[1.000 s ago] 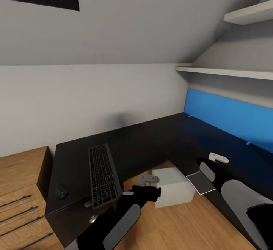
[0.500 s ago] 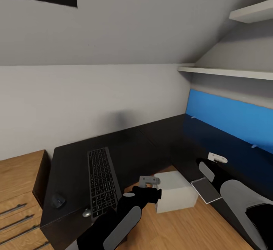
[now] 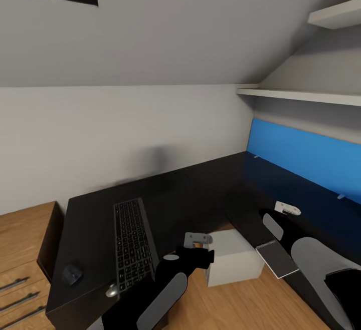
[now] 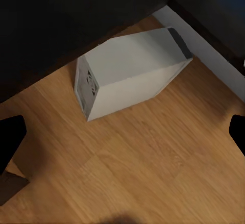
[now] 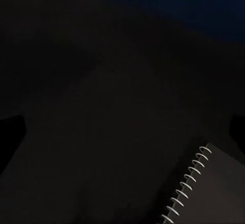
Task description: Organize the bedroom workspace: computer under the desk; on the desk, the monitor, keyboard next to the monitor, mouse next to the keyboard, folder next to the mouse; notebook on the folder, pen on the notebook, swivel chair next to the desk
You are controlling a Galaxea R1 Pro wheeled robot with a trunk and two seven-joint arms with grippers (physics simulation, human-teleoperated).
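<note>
Cabinet: a light wood cabinet with long metal handles stands at the far left, against the end of the desk.
Mouse: the mouse sits on the desk near its left front corner, just left of the keyboard and apart from it.
Keyboard: the keyboard lies on the black top, its long side running away from me, its near end close to the front edge.
Desk: the desk bends in an L; its right wing runs under the blue back panel.
My left pincer: my left gripper hangs over the wood floor in front of the desk. In the left wrist view my 2 dark fingertips stand at opposite edges with bare floor between them, so it is released and grasps nothing.
Computer: the computer rests on the floor in the inner corner of the L, partly under the desk edge; the left wrist view shows it lying askew.
Notebook: the notebook lies just right of the computer, at the edge of the right wing; its wire spiral shows in the right wrist view.
My right pincer: my right gripper hovers over the dark right wing. The right wrist view shows that it is parted.
Shelves: 2 white shelves hang on the wall above the blue panel.
</note>
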